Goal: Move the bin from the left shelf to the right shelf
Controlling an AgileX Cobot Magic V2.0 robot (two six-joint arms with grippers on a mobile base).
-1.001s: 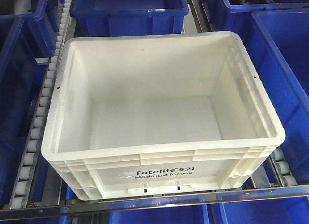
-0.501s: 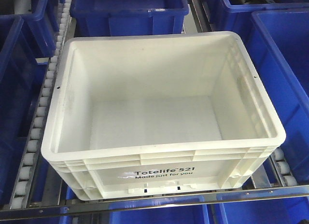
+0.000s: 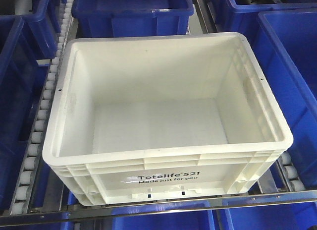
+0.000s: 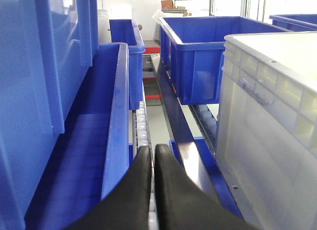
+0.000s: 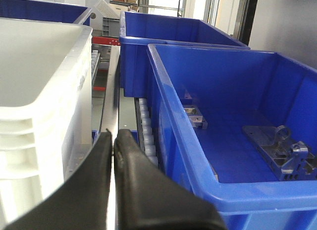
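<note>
White plastic, the bin (image 3: 163,121) is sitting on the roller shelf (image 3: 37,141) between blue bins (image 3: 297,91). Flanking it, the left hand (image 4: 152,153) and right hand (image 5: 114,138) are pinching closed, empty; smooth walls risk slipping.

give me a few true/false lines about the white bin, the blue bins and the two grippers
1. The white bin is empty. True.
2. The left gripper is clamped on the white bin's rim. False: its fingers are shut on nothing, in the gap between a blue bin and the white bin.
3. The blue bin seen from the right wrist holds grey metal parts. True.
4. The white bin's print faces away from the front camera. False: the Totelife 521 print is on the near wall, facing it.
5. The right gripper is wide open. False: its fingers are nearly together, beside the white bin.
</note>
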